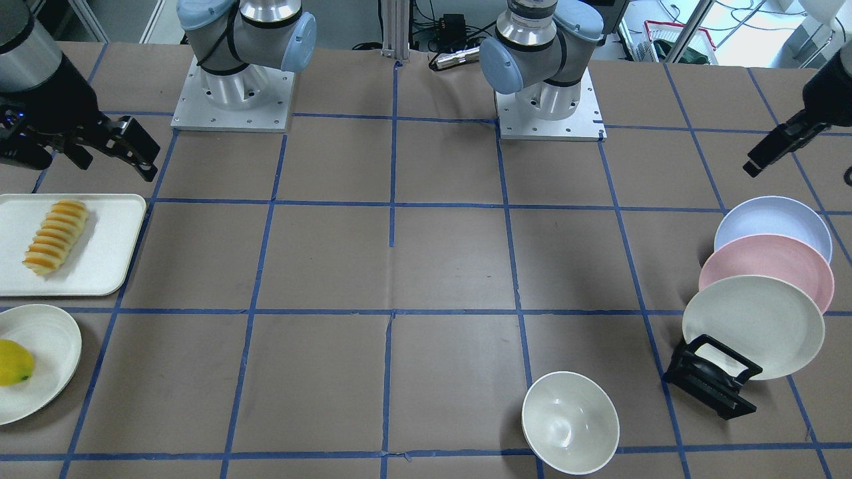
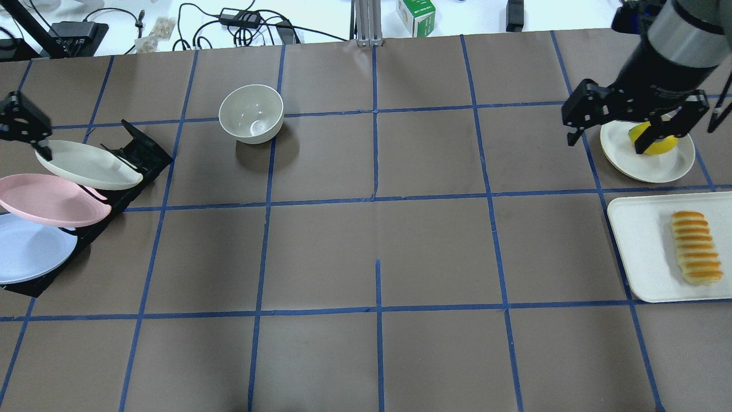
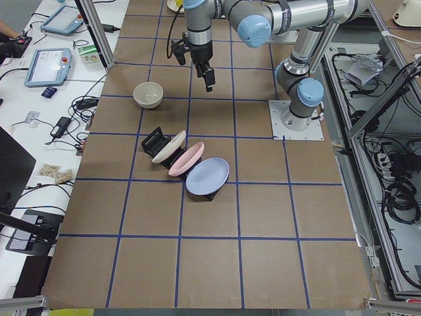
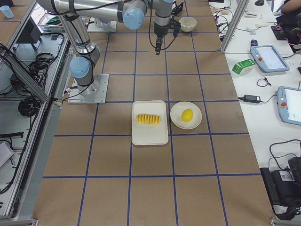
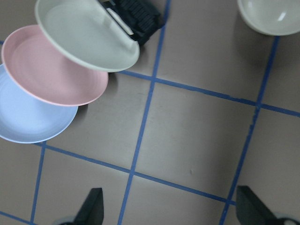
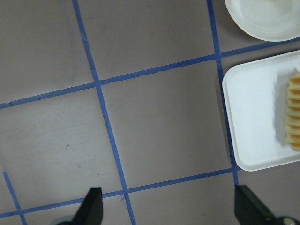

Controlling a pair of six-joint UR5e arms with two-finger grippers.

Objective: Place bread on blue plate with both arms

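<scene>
The bread (image 1: 56, 236) lies on a white tray (image 1: 110, 266) at the table's right end; it also shows in the overhead view (image 2: 695, 247) and at the edge of the right wrist view (image 6: 294, 112). The blue plate (image 1: 772, 219) leans in a black rack (image 1: 712, 379) behind a pink and a cream plate; it also shows in the overhead view (image 2: 28, 249) and the left wrist view (image 5: 28, 122). My left gripper (image 1: 772, 150) hovers open and empty above and beside the rack. My right gripper (image 2: 609, 140) hovers open and empty, high, near the tray.
The pink plate (image 2: 51, 200) and the cream plate (image 2: 86, 166) stand in front of the blue one. A white bowl (image 2: 251, 113) sits near the far middle. A yellow lemon-like fruit (image 1: 13, 362) rests on a small cream plate (image 1: 53, 359) beside the tray.
</scene>
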